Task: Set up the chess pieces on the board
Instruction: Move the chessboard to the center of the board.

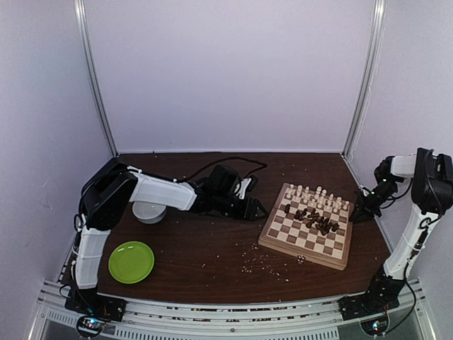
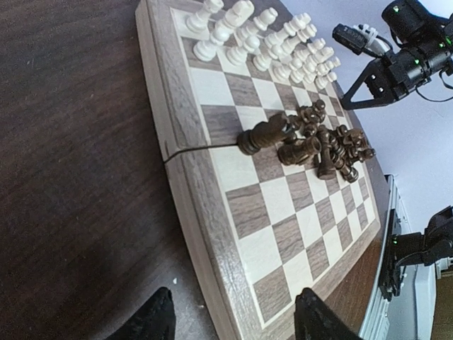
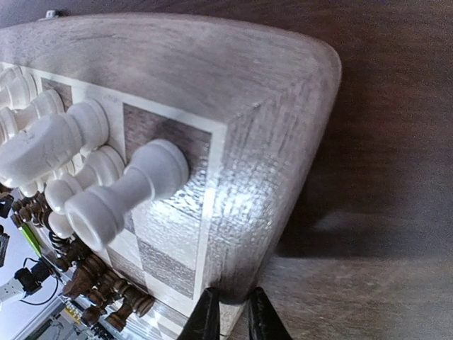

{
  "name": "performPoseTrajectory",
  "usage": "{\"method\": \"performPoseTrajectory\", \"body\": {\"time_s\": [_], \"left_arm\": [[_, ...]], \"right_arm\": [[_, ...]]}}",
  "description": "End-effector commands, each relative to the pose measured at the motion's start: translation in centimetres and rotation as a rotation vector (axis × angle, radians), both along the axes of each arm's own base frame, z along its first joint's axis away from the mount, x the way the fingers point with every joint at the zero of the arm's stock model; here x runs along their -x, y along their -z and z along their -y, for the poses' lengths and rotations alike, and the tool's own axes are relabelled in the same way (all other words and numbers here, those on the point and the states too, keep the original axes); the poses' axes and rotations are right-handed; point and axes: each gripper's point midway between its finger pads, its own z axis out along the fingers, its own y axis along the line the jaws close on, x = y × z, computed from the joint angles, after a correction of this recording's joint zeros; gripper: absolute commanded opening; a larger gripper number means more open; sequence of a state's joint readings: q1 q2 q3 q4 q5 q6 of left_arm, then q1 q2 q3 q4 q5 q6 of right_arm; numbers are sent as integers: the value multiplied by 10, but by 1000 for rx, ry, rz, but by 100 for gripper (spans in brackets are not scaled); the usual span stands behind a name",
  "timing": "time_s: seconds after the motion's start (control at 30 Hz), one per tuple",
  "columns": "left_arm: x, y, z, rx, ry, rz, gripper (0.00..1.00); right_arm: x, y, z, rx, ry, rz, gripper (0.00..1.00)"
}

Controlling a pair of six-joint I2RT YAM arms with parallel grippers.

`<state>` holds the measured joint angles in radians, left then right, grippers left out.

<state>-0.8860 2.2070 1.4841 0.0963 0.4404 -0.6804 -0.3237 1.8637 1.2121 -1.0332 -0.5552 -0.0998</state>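
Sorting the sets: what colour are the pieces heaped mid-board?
Dark brown. The heaped chess pieces show best in the left wrist view.

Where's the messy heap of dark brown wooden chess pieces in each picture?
Top external: the heap of dark brown wooden chess pieces lies mid-board, right of the picture's centre.
Left wrist: the heap is right of centre.
Right wrist: the heap is in the bottom left corner.
Shared landmark: the rows of cream wooden pieces standing on the chequered wooden board.

Green plate [image 1: 131, 261] lies near a white bowl [image 1: 149, 212].
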Motion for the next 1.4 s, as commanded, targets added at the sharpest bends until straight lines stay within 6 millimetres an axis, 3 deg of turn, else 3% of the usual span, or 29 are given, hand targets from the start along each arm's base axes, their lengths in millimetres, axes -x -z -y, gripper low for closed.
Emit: {"method": "performPoseTrajectory", "body": {"time_s": [0.0,0.47,0.7,0.9,1.07,1.23,1.37], "left_arm": [[2,-2,-9,20,-5,4,59],[35,9,-60,-58,-39,-23,59],[63,15,-91,-104,-50,-55,59],[85,29,-112,-156,-68,-82,59],[88,26,-128,-183,-112,-74,59],[88,19,-142,-231,-131,-36,59],[84,14,-152,-273,-152,6,60]], "right_arm": [[-6,8,-38,-55,-93,-23,15],[-59,-1,-120,-75,-278,55,15],[-56,-2,-171,-136,-379,57,16],[-52,-4,-199,-160,-432,57,16],[-52,-16,-194,-144,-427,86,17],[-71,-60,-168,-16,-457,264,29],[-91,-88,-161,145,-522,424,38]]}}
